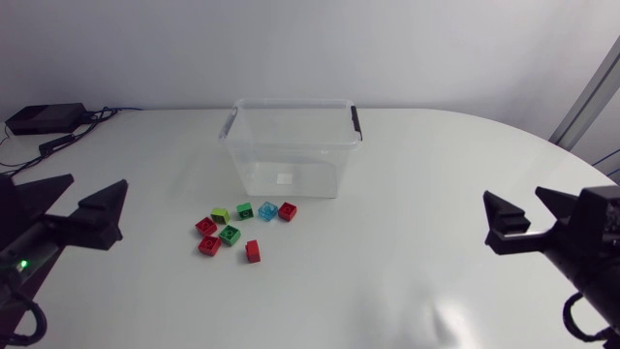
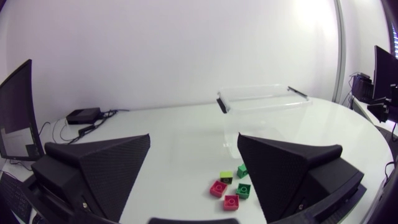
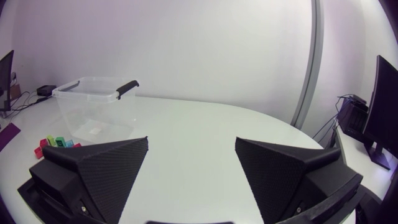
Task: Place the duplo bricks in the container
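Head view gives the full picture. The clear container (image 1: 291, 145) with black handles sits mid-desk (image 1: 407, 291). The bricks (image 1: 230, 234) lie in a loose cluster on the desk just in front of it, a bit toward my left arm's side, all outside it. I count eight: four red, three green, one blue.

The left hand (image 1: 97, 181) and right hand (image 1: 512, 193) sit at opposite sides, well apart from the bricks, both spread wide and holding nothing.

The left wrist view only catches about five bricks, with the rest hidden behind the hand itself. The right wrist view gets the container side-on and just a few bricks peeking past its hand. A black box (image 1: 44, 118) with cables shows clearly in the head and left wrist views.
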Tool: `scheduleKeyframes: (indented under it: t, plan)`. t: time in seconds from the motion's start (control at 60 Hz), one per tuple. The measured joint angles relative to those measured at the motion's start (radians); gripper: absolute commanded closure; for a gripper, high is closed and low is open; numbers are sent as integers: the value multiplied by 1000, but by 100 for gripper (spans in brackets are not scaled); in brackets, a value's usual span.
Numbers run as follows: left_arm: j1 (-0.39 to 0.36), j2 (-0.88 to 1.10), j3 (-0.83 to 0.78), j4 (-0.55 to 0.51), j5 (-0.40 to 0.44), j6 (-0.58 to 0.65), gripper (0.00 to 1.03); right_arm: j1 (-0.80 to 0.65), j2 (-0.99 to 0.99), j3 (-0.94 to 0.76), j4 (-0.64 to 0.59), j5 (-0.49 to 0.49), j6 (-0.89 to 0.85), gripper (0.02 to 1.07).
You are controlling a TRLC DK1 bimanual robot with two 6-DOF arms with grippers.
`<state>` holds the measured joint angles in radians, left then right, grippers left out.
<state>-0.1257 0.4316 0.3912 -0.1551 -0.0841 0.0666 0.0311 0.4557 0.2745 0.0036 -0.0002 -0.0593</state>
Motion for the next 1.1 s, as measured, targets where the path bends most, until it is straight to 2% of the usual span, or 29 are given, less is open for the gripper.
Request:
scheduleKeyframes:
  t: [0.2, 0.467, 0.65, 0.8, 0.883, 0.967, 1.05, 1.1]
  plan:
    - [3, 500, 274, -233, 1, 25, 10, 121, 240, 156, -8, 12, 26, 6]
    - [-10, 973, 462, -338, 55, 69, 12, 238, 476, 306, -119, -21, 102, 6]
    - [-22, 1171, 514, -386, 123, 73, 12, 333, 583, 401, -238, -48, 119, 6]
    - [-48, 1240, 551, -416, 149, 76, 15, 419, 705, 472, -282, -57, 119, 6]
    - [-72, 1265, 562, -417, 155, 76, 23, 446, 779, 505, -312, -97, 119, 6]
    - [-91, 1304, 577, -417, 159, 76, 37, 461, 861, 538, -348, -145, 110, 6]
    - [-95, 1344, 588, -415, 198, 75, 50, 474, 935, 565, -345, -170, 86, 6]
    - [-95, 1363, 588, -414, 212, 74, 61, 484, 974, 583, -345, -176, 80, 6]
